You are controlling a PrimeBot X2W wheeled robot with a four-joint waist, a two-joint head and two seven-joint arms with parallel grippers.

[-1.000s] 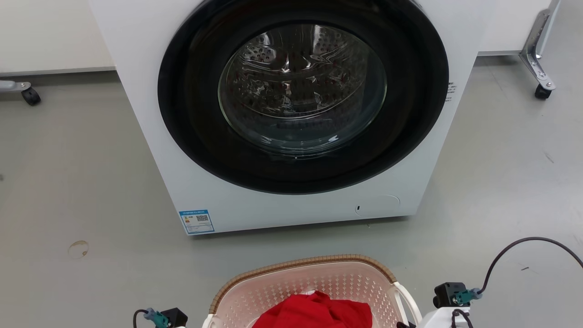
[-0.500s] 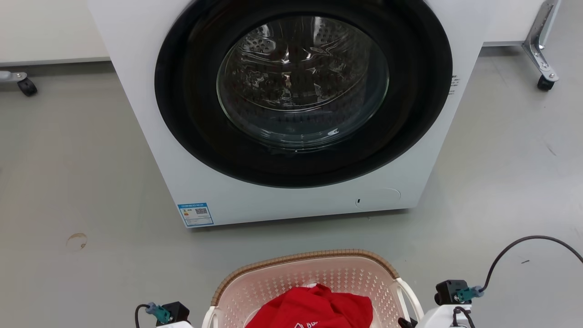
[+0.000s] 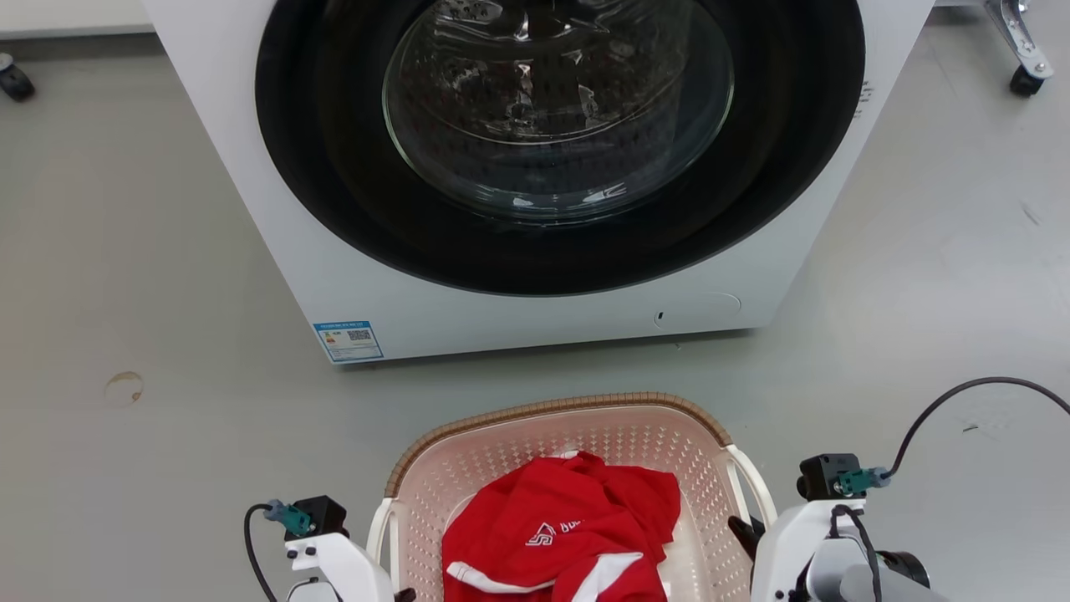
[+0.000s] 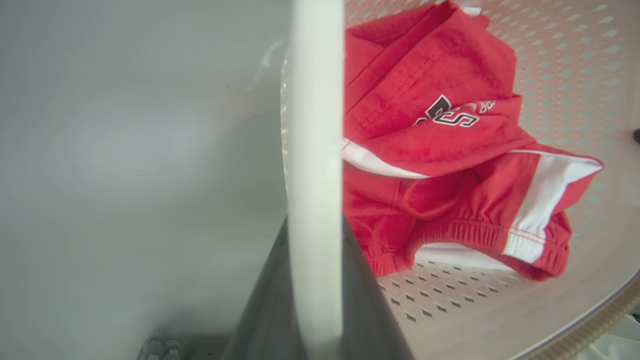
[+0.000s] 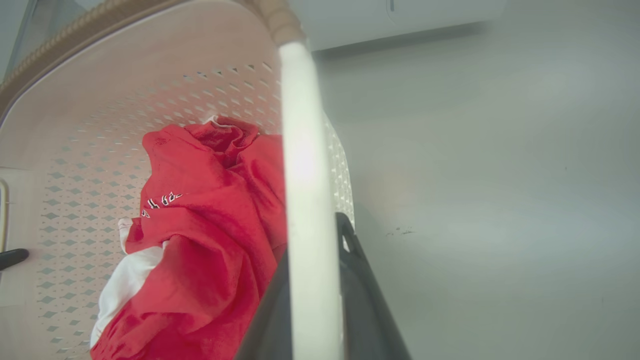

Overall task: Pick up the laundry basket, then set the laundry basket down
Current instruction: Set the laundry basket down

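The laundry basket (image 3: 552, 410), pale pink-cream with a brown woven-look rim, sits low in the middle of the head view, in front of the washing machine. A red and white garment (image 3: 560, 527) lies inside it. My left gripper (image 4: 315, 290) is shut on the basket's left white loop handle (image 4: 315, 150), with a dark finger on each side of the bar. My right gripper (image 5: 312, 290) is shut the same way on the right white handle (image 5: 302, 165). One right finger (image 3: 740, 531) shows beside that handle (image 3: 752, 481) in the head view. Whether the basket touches the floor cannot be told.
A white front-loading washing machine (image 3: 535, 322) with a shut round glass door (image 3: 556, 109) stands just beyond the basket. Grey floor (image 3: 150, 276) spreads to both sides. A caster foot (image 3: 1024, 79) stands at the far right, another (image 3: 12, 79) at the far left.
The head camera has tipped downward and moved closer to the machine, so more of the basket, garment and both wrists shows. Both grippers stay at the handles.
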